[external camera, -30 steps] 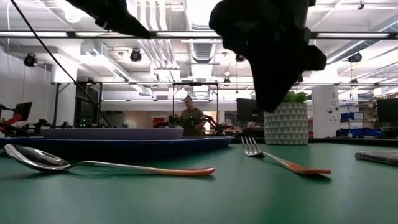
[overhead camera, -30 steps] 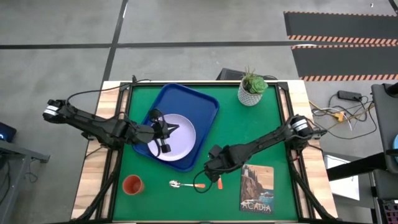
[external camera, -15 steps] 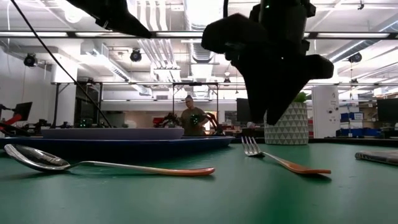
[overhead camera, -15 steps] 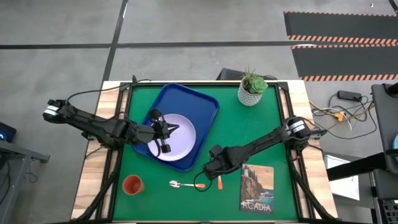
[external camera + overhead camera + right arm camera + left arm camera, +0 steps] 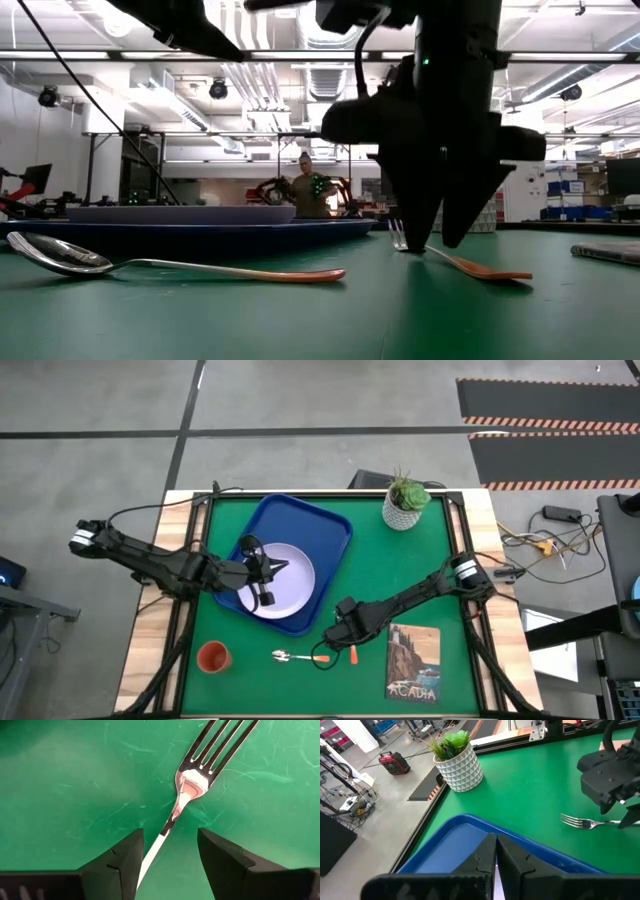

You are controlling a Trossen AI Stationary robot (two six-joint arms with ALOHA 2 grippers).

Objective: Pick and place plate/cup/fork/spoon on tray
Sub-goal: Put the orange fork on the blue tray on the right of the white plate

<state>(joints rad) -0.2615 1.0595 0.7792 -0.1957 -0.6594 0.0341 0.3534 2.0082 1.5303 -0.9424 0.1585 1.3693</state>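
- the tray (image 5: 318,530) lies on the green bench (image 5: 420,570), toward its far left part, and serves as the landmark here.
- the plate (image 5: 290,585) rests inside the tray, at the tray's near end.
- the left end effector (image 5: 268,572) hangs over the plate, its fingers (image 5: 512,860) pressed together with nothing between them (the left wrist view shows them touching).
- the fork (image 5: 195,780) lies flat on the bench just off the tray's near right corner, prongs toward the tray, orange handle (image 5: 351,653) pointing away from it.
- the right end effector (image 5: 338,640) is down over the fork, fingers (image 5: 125,857) spread apart with the metal stem between them; neither finger touches it.
- the spoon (image 5: 298,656) lies on the bench near the tray's near edge, just beside the fork, bowl (image 5: 55,257) pointing left.
- the cup (image 5: 212,657) stands upright on the bench beyond the tray's near left corner, apart from the spoon.
- a potted plant (image 5: 405,500) stands to the right of the tray's far end.
- a picture card (image 5: 413,665) lies right of the fork.
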